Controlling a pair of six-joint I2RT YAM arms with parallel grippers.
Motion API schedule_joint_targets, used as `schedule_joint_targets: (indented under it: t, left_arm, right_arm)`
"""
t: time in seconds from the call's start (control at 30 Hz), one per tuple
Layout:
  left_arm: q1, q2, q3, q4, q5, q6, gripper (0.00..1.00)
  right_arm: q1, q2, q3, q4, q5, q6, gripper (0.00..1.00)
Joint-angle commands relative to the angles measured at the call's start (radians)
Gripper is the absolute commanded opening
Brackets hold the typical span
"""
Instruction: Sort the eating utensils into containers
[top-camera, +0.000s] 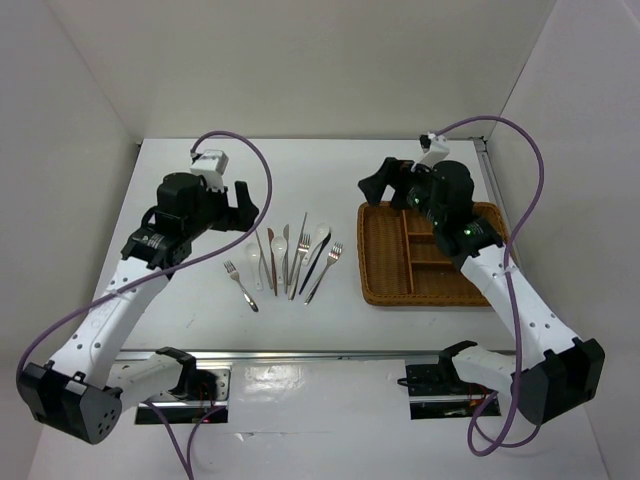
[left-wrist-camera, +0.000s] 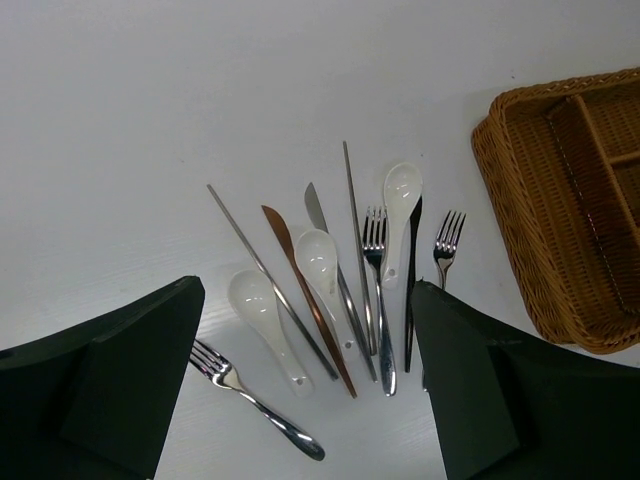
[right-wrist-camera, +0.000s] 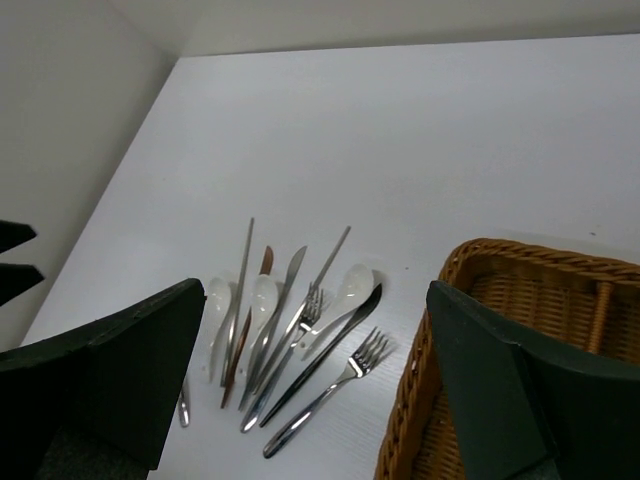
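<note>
With left gripper (top-camera: 244, 203) and right gripper (top-camera: 379, 184) spread wide and empty, the outlying fork (top-camera: 241, 287) is best taken mid-handle first.

Silver forks (left-wrist-camera: 379, 290), white spoons (left-wrist-camera: 316, 258) and a copper-brown knife (left-wrist-camera: 280, 235) on a white table (left-wrist-camera: 150, 120); the woven tray (left-wrist-camera: 503, 190) is brown.

- White table (top-camera: 300, 170): a matte, flat top that meets panels on three sides.
- Back wall (top-camera: 320, 60): plain white, standing upright along the table's far edge.
- Left wall (top-camera: 55, 150) and right wall (top-camera: 590, 120): white panels closing in the table's sides.
- Metal rail (top-camera: 320, 354): silver, running along the table's near edge.
- Metal strip (top-camera: 491, 170): thin, along the table's right edge near the far corner.
</note>
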Motion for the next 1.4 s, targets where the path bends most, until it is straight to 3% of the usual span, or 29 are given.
schedule_joint_targets:
  t: [0.0, 0.07, 0.4, 0.47, 0.6, 0.73, 0.83, 0.97, 1.1, 1.37]
  left_arm:
    - [-0.001, 0.023, 0.042, -0.005, 0.048, -0.007, 1.00]
    - [-0.001, 0.050, 0.063, -0.037, 0.028, -0.007, 1.00]
    - [-0.001, 0.050, 0.054, -0.049, -0.082, -0.061, 1.00]
    - [-0.001, 0.041, 0.054, -0.049, -0.101, -0.077, 0.99]
    - [-0.001, 0.003, 0.014, -0.022, -0.101, -0.139, 0.99]
    - [-0.001, -0.010, -0.032, 0.003, -0.112, -0.220, 0.99]
    - [-0.001, -0.010, -0.093, 0.007, -0.121, -0.338, 0.94]
    - [-0.001, -0.056, -0.271, 0.145, -0.121, -0.426, 0.91]
    - [-0.001, -0.065, -0.331, 0.193, -0.204, -0.426, 0.89]
    - [-0.001, -0.002, -0.395, 0.354, -0.205, -0.346, 0.86]
  right_arm:
    - [-0.005, 0.020, -0.038, 0.049, -0.135, 0.032, 1.00]
    - [0.013, 0.038, -0.059, 0.081, -0.198, 0.060, 1.00]
    - [0.153, 0.244, -0.029, 0.095, -0.169, 0.069, 1.00]
    - [0.162, 0.273, -0.041, 0.144, -0.229, 0.081, 1.00]
    - [0.206, 0.348, -0.055, 0.245, -0.304, 0.100, 0.90]
    - [0.269, 0.474, 0.035, 0.235, -0.269, 0.089, 0.87]
    - [0.279, 0.514, 0.072, 0.207, -0.260, 0.080, 0.83]
    - [0.279, 0.488, 0.060, 0.187, -0.217, 0.080, 0.83]
    - [0.279, 0.413, 0.021, 0.175, -0.136, 0.060, 0.87]
    - [0.269, 0.305, -0.026, 0.134, -0.001, 0.060, 0.89]
